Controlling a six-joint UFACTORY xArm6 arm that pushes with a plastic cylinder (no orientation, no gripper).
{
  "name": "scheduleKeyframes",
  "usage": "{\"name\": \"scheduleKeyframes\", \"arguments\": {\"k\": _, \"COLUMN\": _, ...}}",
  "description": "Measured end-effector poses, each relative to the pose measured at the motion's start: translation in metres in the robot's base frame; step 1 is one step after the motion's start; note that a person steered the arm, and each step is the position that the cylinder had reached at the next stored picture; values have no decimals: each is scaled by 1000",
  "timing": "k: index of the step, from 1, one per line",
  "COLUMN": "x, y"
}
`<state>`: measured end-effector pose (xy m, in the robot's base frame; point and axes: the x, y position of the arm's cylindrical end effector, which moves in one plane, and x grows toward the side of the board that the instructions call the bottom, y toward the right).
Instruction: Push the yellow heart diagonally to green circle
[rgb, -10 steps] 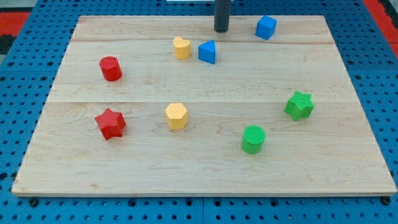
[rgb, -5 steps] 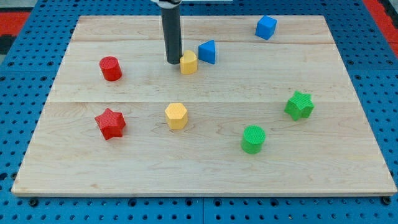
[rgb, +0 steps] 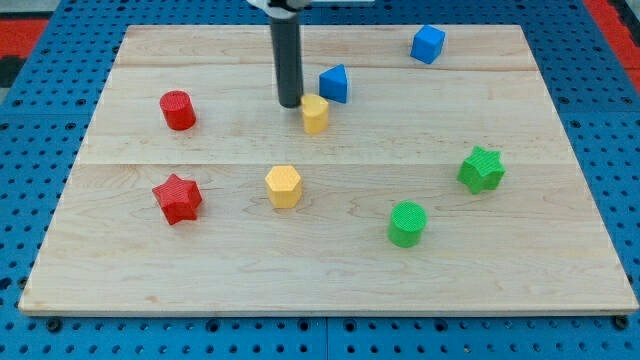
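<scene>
The yellow heart (rgb: 315, 113) sits on the wooden board in the upper middle. My tip (rgb: 290, 104) is right against its upper left side. The green circle (rgb: 407, 222) stands toward the lower right, well apart from the heart. The blue triangle (rgb: 334, 83) is just above and right of the heart.
A yellow hexagon (rgb: 283, 186) lies below the heart, near the middle. A green star (rgb: 481, 169) is at the right, a blue cube (rgb: 428, 43) at the top right. A red cylinder (rgb: 178, 110) and a red star (rgb: 177, 198) are at the left.
My tip came from the board's top edge down to the yellow heart's left side and has pushed it down and to the right, away from its spot beside the blue triangle.
</scene>
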<state>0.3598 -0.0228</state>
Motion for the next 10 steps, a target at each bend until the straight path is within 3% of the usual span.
{"name": "scheduleKeyframes", "arguments": {"k": 1, "x": 7, "y": 14}}
{"name": "scheduleKeyframes", "arguments": {"k": 2, "x": -12, "y": 33}}
{"name": "scheduleKeyframes", "arguments": {"k": 3, "x": 19, "y": 100}}
{"name": "scheduleKeyframes", "arguments": {"k": 6, "x": 37, "y": -4}}
{"name": "scheduleKeyframes", "arguments": {"k": 9, "x": 74, "y": 12}}
{"name": "scheduleKeyframes", "arguments": {"k": 10, "x": 119, "y": 12}}
